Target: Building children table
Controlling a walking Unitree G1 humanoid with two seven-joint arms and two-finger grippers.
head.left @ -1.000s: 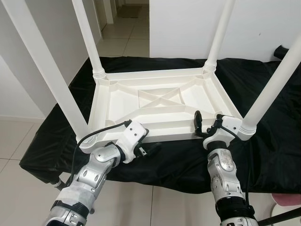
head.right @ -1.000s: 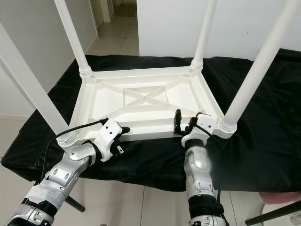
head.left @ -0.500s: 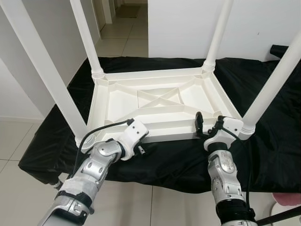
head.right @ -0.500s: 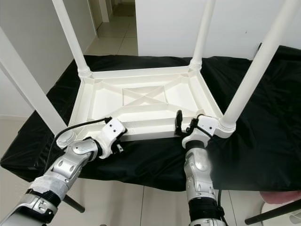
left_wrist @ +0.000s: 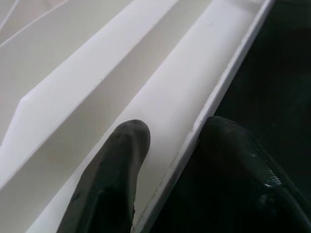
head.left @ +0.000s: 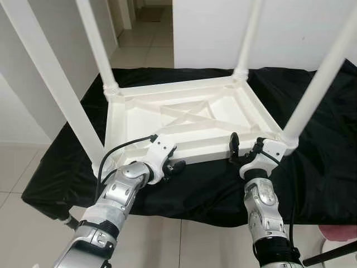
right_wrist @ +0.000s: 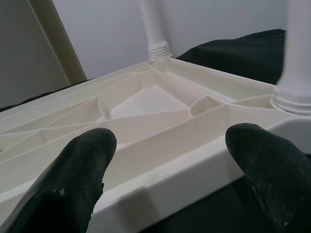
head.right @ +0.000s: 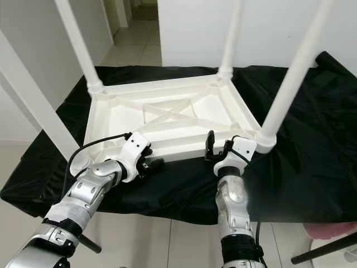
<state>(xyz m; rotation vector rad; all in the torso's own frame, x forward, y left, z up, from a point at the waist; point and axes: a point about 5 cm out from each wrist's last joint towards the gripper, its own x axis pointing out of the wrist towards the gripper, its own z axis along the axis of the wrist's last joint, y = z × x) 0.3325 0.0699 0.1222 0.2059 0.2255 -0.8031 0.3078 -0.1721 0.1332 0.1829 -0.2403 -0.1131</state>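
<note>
The white plastic children's table (head.left: 139, 120) lies upside down on a black cloth (head.left: 206, 190), ribbed underside up and all its legs pointing upward. My left gripper (head.left: 174, 166) is at the table's near rim (left_wrist: 214, 97), open. One finger (left_wrist: 116, 165) is inside the rim and the other lies outside it on the cloth. My right gripper (head.left: 245, 146) is open wide and hovers at the near rim, close to the near right leg (head.left: 321, 72). Its fingers (right_wrist: 82, 160) frame the rim without touching it.
The far left leg (head.left: 95, 44) and the near left leg (head.left: 50, 84) rise steeply past my left arm. The cloth-covered surface ends just in front of me. Tiled floor (head.left: 22, 167) lies to the left and a white wall (head.left: 212, 28) stands behind.
My left gripper has moved a little, and its fingers now straddle the table's near rim. The right gripper has barely moved. The view has shifted slightly.
</note>
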